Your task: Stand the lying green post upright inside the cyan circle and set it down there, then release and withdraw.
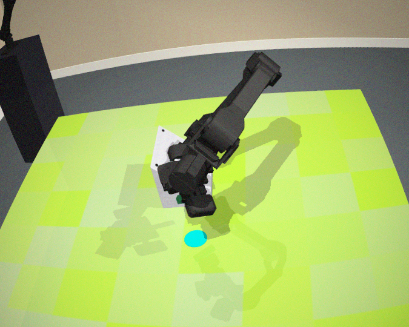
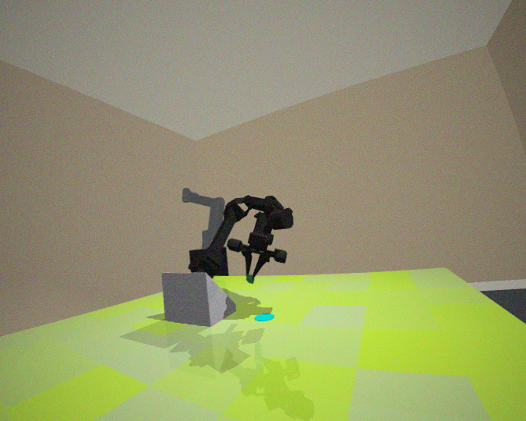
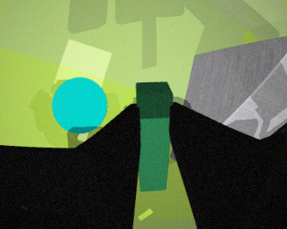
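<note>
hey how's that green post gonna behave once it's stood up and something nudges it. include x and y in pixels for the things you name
Its flat sides and square edges suggest the green post (image 1: pixel 179 199) (image 2: pixel 249 279) (image 3: pixel 154 154) would slide or tip rather than roll. Being longer than wide, it could probably topple easily. It looks straight between the fingers, so likely stiff.
</note>
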